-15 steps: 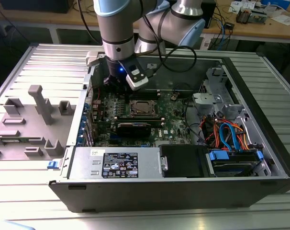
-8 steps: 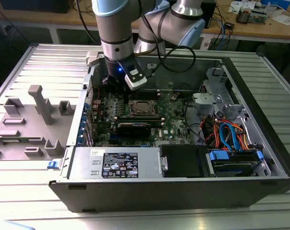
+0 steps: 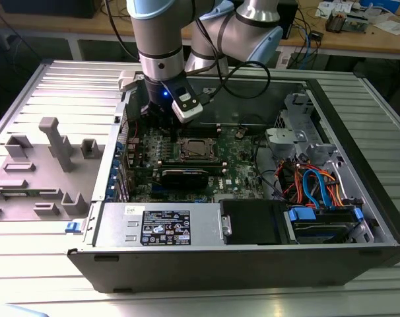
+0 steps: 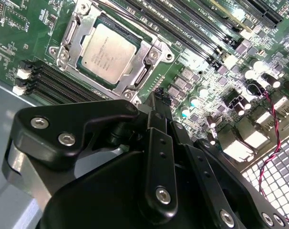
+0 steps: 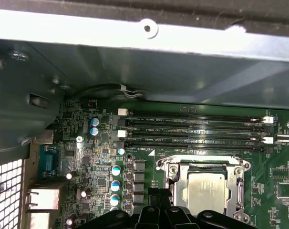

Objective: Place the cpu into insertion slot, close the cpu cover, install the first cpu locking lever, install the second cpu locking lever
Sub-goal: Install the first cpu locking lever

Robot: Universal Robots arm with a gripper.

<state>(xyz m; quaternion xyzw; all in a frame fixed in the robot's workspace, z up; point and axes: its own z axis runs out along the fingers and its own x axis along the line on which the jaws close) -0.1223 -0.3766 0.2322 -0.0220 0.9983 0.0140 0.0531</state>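
Observation:
The cpu (image 4: 108, 52) lies flat in the insertion slot (image 4: 63, 53), silvery top up, on the green board. The cpu cover (image 4: 145, 70) lies down around it as a silvery frame, and the chip shows through its window. In the first wrist view the cpu (image 5: 206, 192) and the cpu cover (image 5: 179, 183) sit just past my fingertips. My gripper (image 4: 156, 99) hovers above the board beside the socket's corner, its black fingers (image 5: 154, 196) drawn together with nothing between them. In the exterior view the arm's wrist (image 3: 164, 92) hangs over the case to the left of the insertion slot (image 3: 195, 149).
Long memory slots (image 5: 192, 129) run along both sides of the socket. A long black card (image 3: 184, 176) lies in front of it. The case wall (image 5: 144, 71) rises close behind. A power supply (image 3: 157, 224), a drive cage with cables (image 3: 319, 191) and a grey fixture (image 3: 48, 165) surround the board.

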